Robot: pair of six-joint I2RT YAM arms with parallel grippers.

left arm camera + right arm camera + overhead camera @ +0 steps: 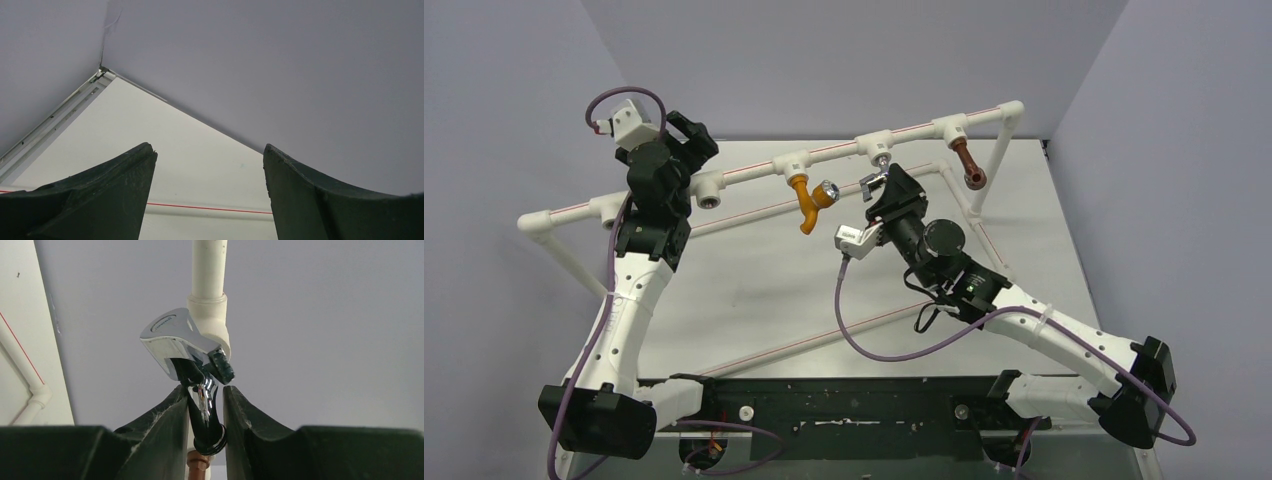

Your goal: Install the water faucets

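Three faucets hang from the far rail of a white pipe frame (754, 168) that stands on the table (754, 290), and two fittings on that rail show no faucet.

Far left, the left gripper (692, 138) hovers above the rail with its jaws spread wide and nothing between them; its wrist view shows only wall and table. Just below and to its right sits one bare socket (712, 199), facing the near side.

Next along, the orange faucet (807, 200) hangs from its fitting, spout tilted down toward the near side and its shiny knob pointing right.

Right of that, the silver faucet (172, 335) sits at the mouth of the next fitting, lever handle pointing down and to the left. The right gripper (206, 390) reaches it from the near side, jaws pinched on the dark, glossy spout just below the body. Whether the threads are fully seated cannot be told.

Far right, the brown faucet (969, 165) points down from the last fitting, apart from both arms.

Several things could go wrong from here. The grip is on a smooth, curved spout, so a twist could let it slide through the jaws instead of turning the body. Turning off-axis could cross the threads or jam them. The frame looks light and nothing braces it, so a hard push might shove or flex the rail. The lever also swings near the orange knob, and could knock it.
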